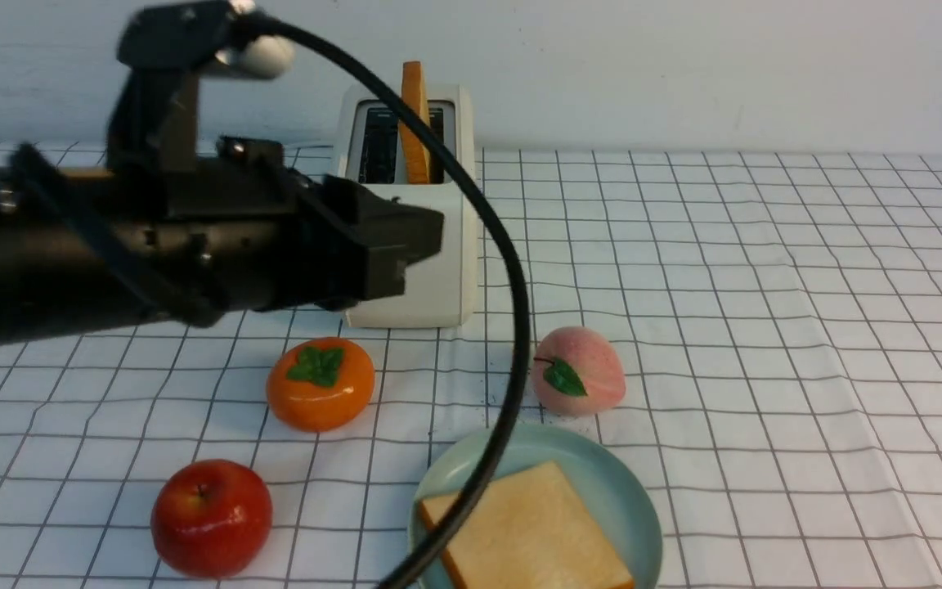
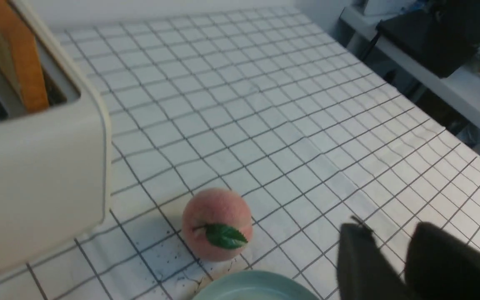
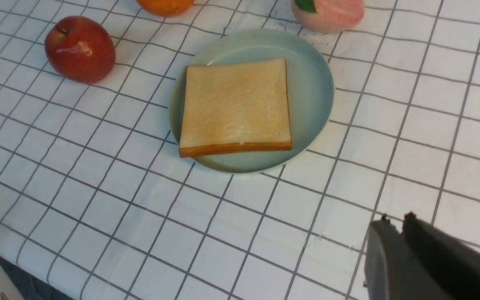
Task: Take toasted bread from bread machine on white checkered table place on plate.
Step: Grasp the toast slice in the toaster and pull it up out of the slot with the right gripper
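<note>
One toasted bread (image 3: 236,104) slice lies flat on the mint-green plate (image 3: 313,83) near the front of the white checkered table (image 1: 765,327). Another slice (image 1: 415,114) stands upright in a slot of the cream bread machine (image 1: 446,278) at the back. My left gripper (image 1: 405,237) hangs in front of the bread machine, above the table. In the left wrist view the left gripper (image 2: 390,227) has its fingers a little apart and nothing between them. My right gripper (image 3: 394,218) is shut and empty, over bare cloth beside the plate.
A pink peach (image 1: 577,380) sits just behind the plate, an orange persimmon (image 1: 320,393) is in front of the bread machine, and a red apple (image 1: 211,515) lies front left. A black cable (image 1: 512,327) arcs down across the plate in the front view.
</note>
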{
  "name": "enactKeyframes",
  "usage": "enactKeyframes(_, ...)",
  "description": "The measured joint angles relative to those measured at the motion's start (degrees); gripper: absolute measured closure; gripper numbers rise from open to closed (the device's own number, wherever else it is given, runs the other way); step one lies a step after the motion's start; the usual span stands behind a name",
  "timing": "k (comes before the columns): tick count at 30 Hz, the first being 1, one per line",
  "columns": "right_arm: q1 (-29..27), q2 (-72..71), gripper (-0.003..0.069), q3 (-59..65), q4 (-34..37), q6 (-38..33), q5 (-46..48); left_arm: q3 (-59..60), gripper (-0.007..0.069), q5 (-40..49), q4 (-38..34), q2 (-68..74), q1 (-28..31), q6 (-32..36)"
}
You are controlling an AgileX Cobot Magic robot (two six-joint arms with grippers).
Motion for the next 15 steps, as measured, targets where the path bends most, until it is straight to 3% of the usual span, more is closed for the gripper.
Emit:
enactKeyframes(2, 0.0, 4.3, 0.0606, -1.1, 1.5, 0.0, -0.2, 0.0, 0.0635, 1.5, 2.6, -3.7, 0.0, -1.0)
enactKeyframes(5, 0.0, 9.7, 0.0616, -3.6, 2.3, -0.3, -0.6, 0.0, 0.0638, 2.7, 7.1, -7.8, 0.0, -4.7)
enactKeyframes(8, 0.1, 18.1, 0.0645, -9.7, 3.5, -1.6, -0.8, 0.0, 0.0638, 3.6, 17.9, -13.0, 0.0, -13.6)
enactKeyframes(10, 1.7, 23.5, 0.0657, -14.5, 4.2, -2.2, -1.4, 0.0, 0.0638, 4.7, 28.1, -15.7, 0.0, -22.0)
enactKeyframes(11, 4.7, 28.2, 0.0657, -19.1, 4.2, -2.4, -2.2, 0.0, 0.0638, 6.6, 37.5, -18.4, 0.0, -31.9)
enactKeyframes(13, 9.8, 33.0, 0.0657, -23.8, 3.5, -1.9, -3.1, 0.0, 0.0638, 9.0, 48.3, -20.9, 0.0, -42.6)
enactKeyframes(14, 10.4, 33.0, 0.0657, -23.8, 3.2, -1.8, -3.1, 0.0, 0.0638, 9.0, 49.3, -20.9, 0.0, -42.6)
enactKeyframes(15, 14.8, 37.1, 0.0657, -27.1, 1.4, -0.4, -4.2, 0.0, 0.0638, 10.7, 56.3, -22.7, 0.0, -51.0)
